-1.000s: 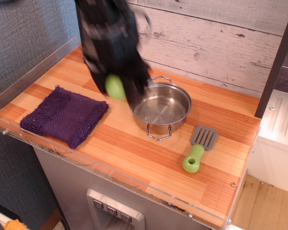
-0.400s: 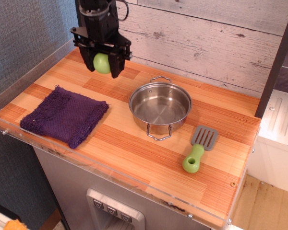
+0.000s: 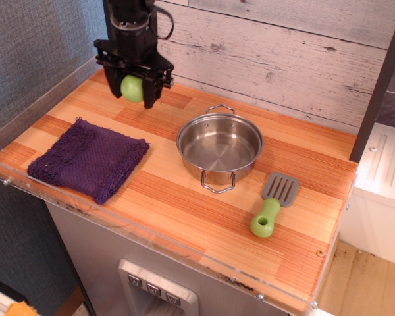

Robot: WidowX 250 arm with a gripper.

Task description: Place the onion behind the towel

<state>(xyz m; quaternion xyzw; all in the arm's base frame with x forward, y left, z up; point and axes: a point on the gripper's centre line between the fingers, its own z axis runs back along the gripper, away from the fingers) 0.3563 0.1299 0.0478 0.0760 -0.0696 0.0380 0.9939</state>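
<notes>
The light-green onion (image 3: pixel 131 88) is held between the black fingers of my gripper (image 3: pixel 132 92), which is shut on it. The gripper hangs from above at the back left of the wooden counter, a little above the surface, behind and to the right of the towel. The dark purple knitted towel (image 3: pixel 88 158) lies flat at the front left of the counter, apart from the gripper.
A steel pot (image 3: pixel 219 147) with two handles stands in the middle of the counter. A grey spatula with a green handle (image 3: pixel 271 207) lies at its front right. A white plank wall (image 3: pixel 283 52) runs along the back and a clear rim (image 3: pixel 46 92) along the front edge.
My gripper has carried the onion from beside the pot's left rim up and back to the left, then a little further left, to the counter's back left.
</notes>
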